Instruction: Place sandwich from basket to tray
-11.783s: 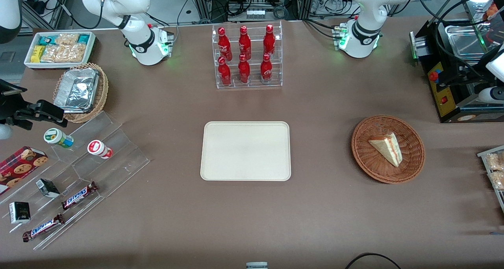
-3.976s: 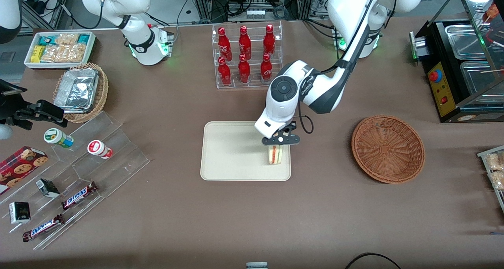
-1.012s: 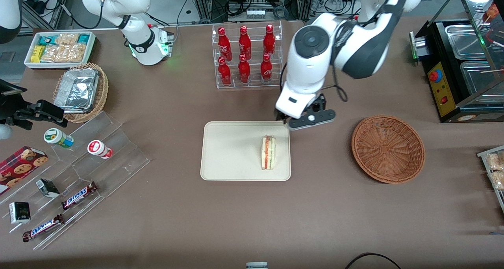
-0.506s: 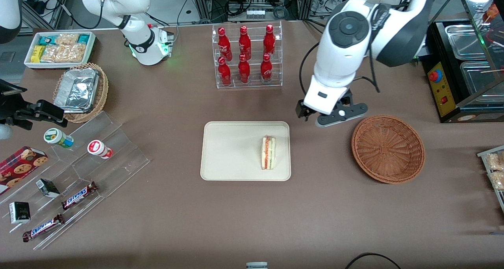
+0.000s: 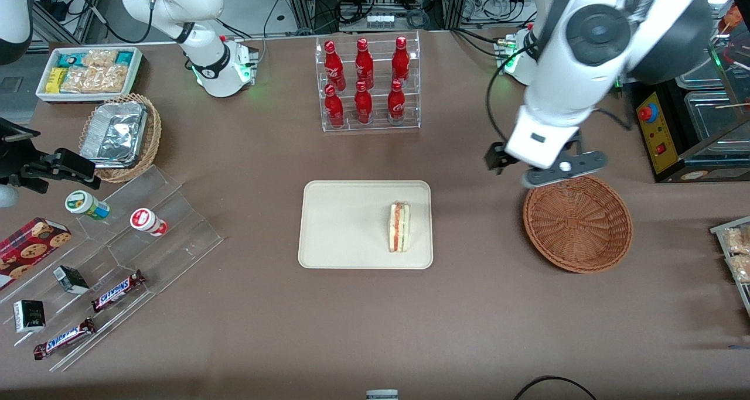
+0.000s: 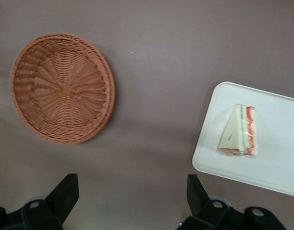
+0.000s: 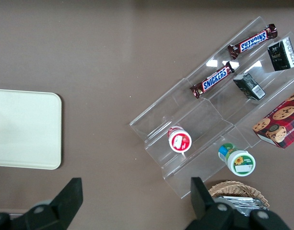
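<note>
Brown table (image 5: 246, 324): we see the sandwich (image 5: 399, 226) lying on the tray (image 5: 345, 224), at its end nearer the basket (image 5: 577, 221). Basket holds nothing. Our gripper (image 6: 132, 201) hangs high above the table between basket and tray, fingers (image 6: 66, 193) spread apart, grasping nothing.

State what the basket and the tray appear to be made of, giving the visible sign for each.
Basket: reddish-brown woven wicker, strands radiating from its centre. Tray: smooth, matte cream, probably moulded plastic; it holds the sandwich. The gripper hangs open above the table beside the basket.
</note>
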Available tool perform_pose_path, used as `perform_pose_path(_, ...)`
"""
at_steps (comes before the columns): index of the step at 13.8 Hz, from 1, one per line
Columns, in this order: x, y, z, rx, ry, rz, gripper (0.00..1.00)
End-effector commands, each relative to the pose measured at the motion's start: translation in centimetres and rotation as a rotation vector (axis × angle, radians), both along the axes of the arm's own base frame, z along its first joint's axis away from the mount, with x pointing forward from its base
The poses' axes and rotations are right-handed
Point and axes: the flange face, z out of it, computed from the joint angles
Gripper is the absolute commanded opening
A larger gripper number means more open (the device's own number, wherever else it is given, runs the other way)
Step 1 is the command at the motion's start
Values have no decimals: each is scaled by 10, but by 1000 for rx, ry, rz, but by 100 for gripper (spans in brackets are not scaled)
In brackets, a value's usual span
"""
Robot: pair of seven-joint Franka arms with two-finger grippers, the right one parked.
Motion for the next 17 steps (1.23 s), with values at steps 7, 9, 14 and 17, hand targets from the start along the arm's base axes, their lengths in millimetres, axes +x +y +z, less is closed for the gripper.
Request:
perform_pose_path(7, 5, 115, 40, -42, 22, -9, 100)
perform_pose_path(9, 2, 138, 52, -58, 34, -24, 100)
perform_pose_path(14, -3, 128, 60, -61, 40, -59, 100)
perform_pose_path(17, -5, 143, 69, -66, 73, -40, 100)
